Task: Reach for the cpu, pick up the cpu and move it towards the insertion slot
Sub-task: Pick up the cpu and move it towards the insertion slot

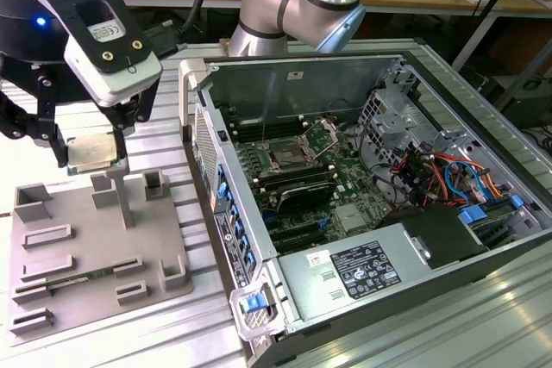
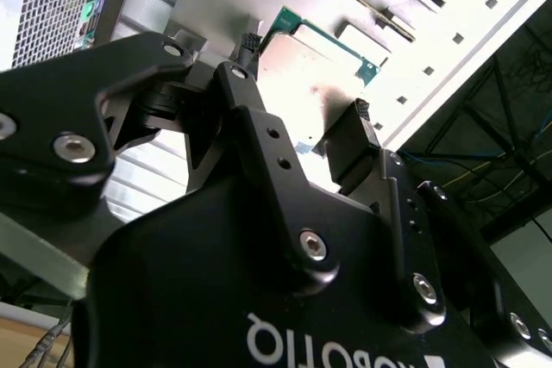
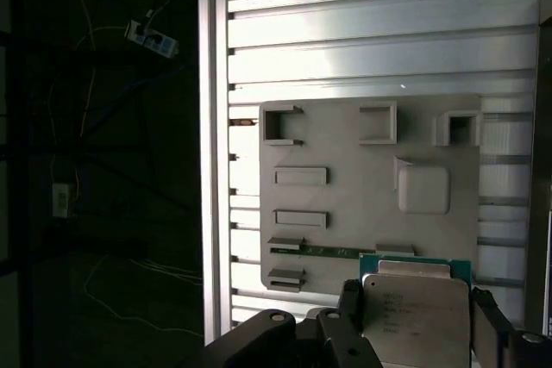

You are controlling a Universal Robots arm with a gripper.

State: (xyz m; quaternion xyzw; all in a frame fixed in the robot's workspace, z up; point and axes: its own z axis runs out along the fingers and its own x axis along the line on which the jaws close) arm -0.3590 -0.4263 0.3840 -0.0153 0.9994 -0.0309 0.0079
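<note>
The black gripper (image 1: 90, 154) has its jaws clamped on the one flat silvery square cpu (image 1: 91, 152), held above the grey plastic tray (image 1: 86, 247), well apart from the single shiny metal-framed insertion slot (image 1: 290, 158).

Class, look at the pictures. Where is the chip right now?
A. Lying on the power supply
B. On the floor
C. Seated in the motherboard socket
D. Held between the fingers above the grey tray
D: in the exterior view the chip sits between the fingers above the grey tray, away from the socket.
</note>
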